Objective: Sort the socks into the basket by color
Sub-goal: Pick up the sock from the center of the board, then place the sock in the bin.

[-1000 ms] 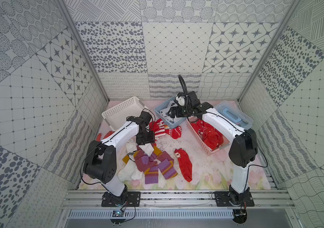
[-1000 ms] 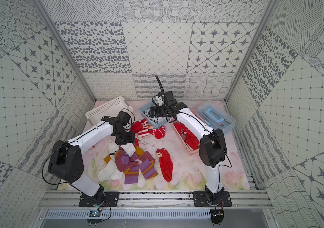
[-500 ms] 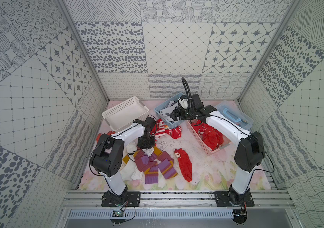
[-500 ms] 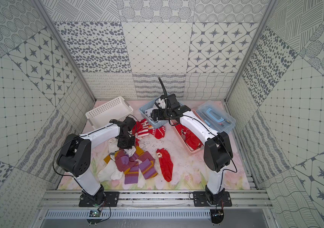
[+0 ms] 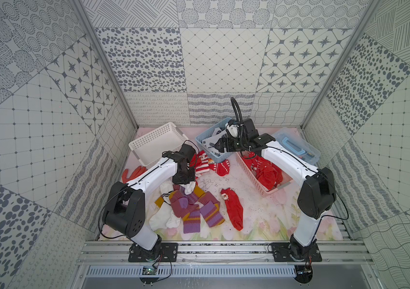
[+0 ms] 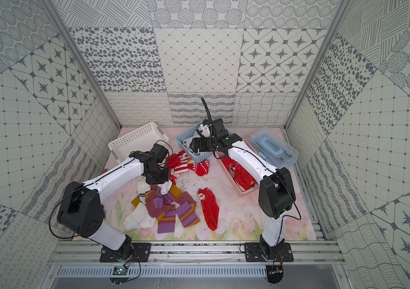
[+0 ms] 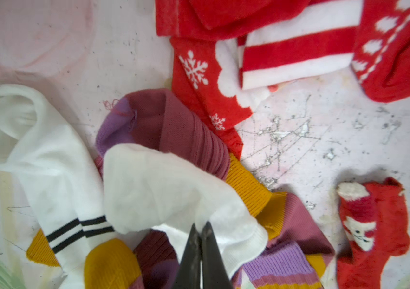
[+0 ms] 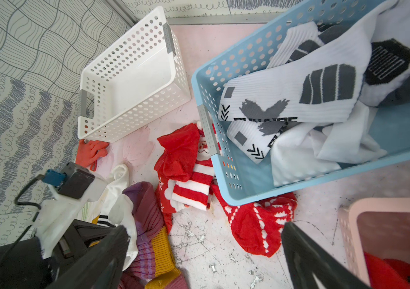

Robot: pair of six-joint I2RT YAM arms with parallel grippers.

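left wrist view: left gripper (image 7: 201,226) clamped on plain white sock (image 7: 163,185); advise lifting clear of purple striped socks (image 7: 181,125) before crossing to blue basket (image 5: 206,150); right gripper (image 8: 204,232) spread, empty.

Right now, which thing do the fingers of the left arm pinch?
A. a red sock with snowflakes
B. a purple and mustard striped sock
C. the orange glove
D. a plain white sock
D: in the left wrist view the left fingers are shut together on a fold of the white sock, which lies on top of the purple and mustard socks.
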